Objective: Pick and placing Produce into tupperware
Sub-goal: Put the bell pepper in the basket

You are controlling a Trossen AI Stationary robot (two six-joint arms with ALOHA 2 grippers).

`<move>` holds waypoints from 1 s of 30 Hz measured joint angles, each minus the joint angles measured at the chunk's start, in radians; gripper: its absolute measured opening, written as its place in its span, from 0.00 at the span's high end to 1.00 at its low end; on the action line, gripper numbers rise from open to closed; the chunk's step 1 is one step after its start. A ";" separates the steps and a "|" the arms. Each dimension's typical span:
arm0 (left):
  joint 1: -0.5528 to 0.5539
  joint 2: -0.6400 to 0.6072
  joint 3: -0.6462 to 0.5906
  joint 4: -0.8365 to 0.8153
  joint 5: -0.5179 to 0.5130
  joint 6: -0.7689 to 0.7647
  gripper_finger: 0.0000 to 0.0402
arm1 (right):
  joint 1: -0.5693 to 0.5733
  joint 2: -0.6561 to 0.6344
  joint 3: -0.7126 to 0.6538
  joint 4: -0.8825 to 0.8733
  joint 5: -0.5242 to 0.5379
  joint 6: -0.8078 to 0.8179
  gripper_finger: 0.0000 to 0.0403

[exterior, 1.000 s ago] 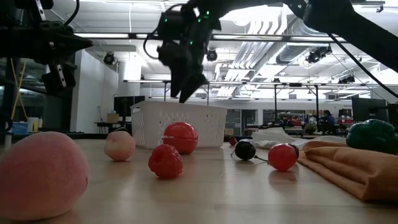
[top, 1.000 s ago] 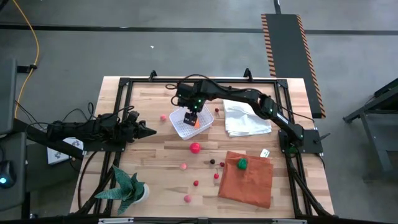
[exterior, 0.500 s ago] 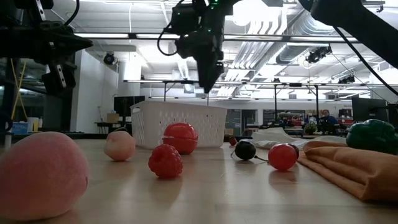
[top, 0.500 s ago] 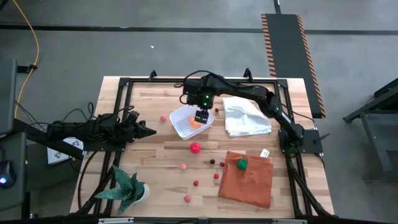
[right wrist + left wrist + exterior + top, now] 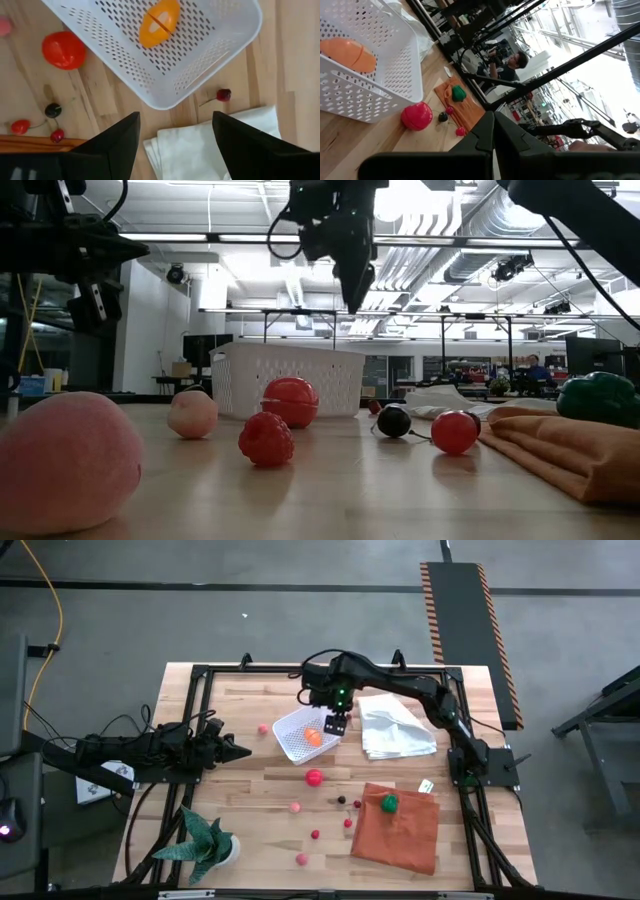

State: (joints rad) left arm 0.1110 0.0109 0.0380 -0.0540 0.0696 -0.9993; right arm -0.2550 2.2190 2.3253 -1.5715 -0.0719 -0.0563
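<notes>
The white perforated tub (image 5: 307, 735) stands on the far middle of the table, with an orange piece (image 5: 314, 736) lying on its floor. My right gripper (image 5: 337, 724) hangs open over the tub's right rim, holding nothing; its wrist view looks down on the tub (image 5: 200, 60) and the orange piece (image 5: 159, 22). A red ball (image 5: 314, 778), a pink ball (image 5: 263, 728), small red balls (image 5: 296, 807) and dark cherries (image 5: 342, 800) lie on the wood. A green piece (image 5: 388, 802) rests on the orange cloth. My left gripper (image 5: 245, 752) waits shut, left of the tub.
A white cloth (image 5: 395, 730) lies right of the tub, and an orange cloth (image 5: 397, 828) lies at the near right. A green potted plant (image 5: 205, 843) stands at the near left corner. One cherry (image 5: 349, 718) sits between tub and white cloth. A black frame rail (image 5: 200, 690) borders the table.
My right gripper has risen from just above the tub and moved toward the table's right, from over the tub's middle to its right rim. The orange piece, earlier partly under the gripper, now shows whole on the tub's floor.
</notes>
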 joint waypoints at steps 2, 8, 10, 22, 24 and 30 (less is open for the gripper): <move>0.000 0.000 0.000 0.000 -0.001 0.000 1.00 | 0.000 -0.018 0.000 0.000 0.000 -0.001 0.40; 0.000 0.000 0.000 0.000 -0.002 0.001 1.00 | -0.011 -0.079 0.000 0.000 -0.007 0.006 0.40; 0.000 0.000 0.000 0.000 -0.002 0.001 1.00 | -0.014 -0.100 -0.005 0.001 -0.007 0.008 0.40; 0.000 0.000 0.000 0.000 -0.002 0.004 1.00 | -0.026 -0.472 -0.544 0.265 -0.008 0.133 0.40; 0.000 0.000 0.000 0.000 -0.003 0.004 1.00 | -0.023 -0.567 -0.690 0.376 -0.013 0.194 0.40; 0.000 0.000 0.000 0.000 -0.003 0.004 1.00 | 0.000 -0.807 -1.015 0.493 -0.018 0.373 0.40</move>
State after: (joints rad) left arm 0.1108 0.0109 0.0380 -0.0543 0.0669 -0.9955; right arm -0.2551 1.4123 1.3098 -1.0782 -0.0895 0.3169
